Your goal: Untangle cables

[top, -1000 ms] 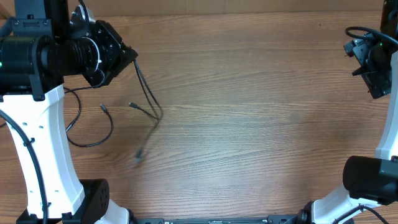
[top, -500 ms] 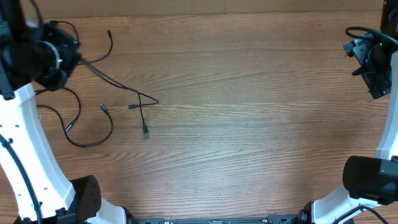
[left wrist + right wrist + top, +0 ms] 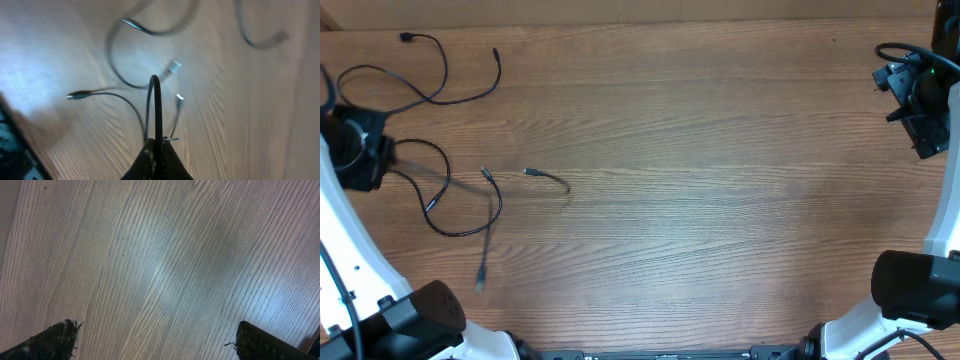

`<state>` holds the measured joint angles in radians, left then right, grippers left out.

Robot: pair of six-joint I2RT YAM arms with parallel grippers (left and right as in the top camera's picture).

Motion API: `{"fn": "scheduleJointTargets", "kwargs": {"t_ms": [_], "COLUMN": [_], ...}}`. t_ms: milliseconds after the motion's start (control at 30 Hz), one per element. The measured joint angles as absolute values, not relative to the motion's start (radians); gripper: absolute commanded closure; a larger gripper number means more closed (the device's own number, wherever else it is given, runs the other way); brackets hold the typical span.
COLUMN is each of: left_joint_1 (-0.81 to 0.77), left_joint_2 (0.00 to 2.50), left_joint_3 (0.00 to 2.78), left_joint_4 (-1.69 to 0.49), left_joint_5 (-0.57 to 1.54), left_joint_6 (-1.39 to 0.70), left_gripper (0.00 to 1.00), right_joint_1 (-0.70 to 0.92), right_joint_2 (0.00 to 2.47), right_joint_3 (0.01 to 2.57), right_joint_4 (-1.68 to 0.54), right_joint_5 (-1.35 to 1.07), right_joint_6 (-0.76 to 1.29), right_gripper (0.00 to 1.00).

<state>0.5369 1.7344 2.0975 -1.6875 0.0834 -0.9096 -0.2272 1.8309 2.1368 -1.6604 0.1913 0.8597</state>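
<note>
cables (image 3: 501, 205) | left jaws clamped on one, right jaws wide, empty | risk: hard yank drags others, tightens snarl

The left arm (image 3: 355, 255) and right arm (image 3: 948, 215) show white curved links and black joints; the left end effector (image 3: 156, 146) is black.

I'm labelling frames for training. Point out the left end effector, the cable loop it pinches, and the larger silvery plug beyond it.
left end effector (image 3: 157, 156): left wrist view, between its shut fingertips.
cable loop (image 3: 159, 112): left wrist view, on its right strand.
larger silvery plug (image 3: 175, 66): left wrist view, on its metal tip.
</note>
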Motion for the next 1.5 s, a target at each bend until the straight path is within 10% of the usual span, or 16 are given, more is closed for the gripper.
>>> {"fn": "scheduleJointTargets", "kwargs": {"t_ms": [1300,1500], "left_joint_1": [0.843,0.849], "left_joint_2": [2.070,2.154], "left_joint_3": [1.986,1.986], "left_joint_4": [-1.307,-1.176], "left_joint_5": [-0.690,-0.664], "left_joint_6": [-1.119,-0.958], "left_gripper": [0.96,0.38], "right_joint_1": [-0.227,-0.227], "right_joint_2": [1.831,1.831], "right_joint_3": [2.137,2.137], "right_joint_4": [-1.659,-1.660], "right_joint_5": [0.192,0.191], "right_joint_6": [0.859,0.859], "right_gripper": [0.00,0.00]}}
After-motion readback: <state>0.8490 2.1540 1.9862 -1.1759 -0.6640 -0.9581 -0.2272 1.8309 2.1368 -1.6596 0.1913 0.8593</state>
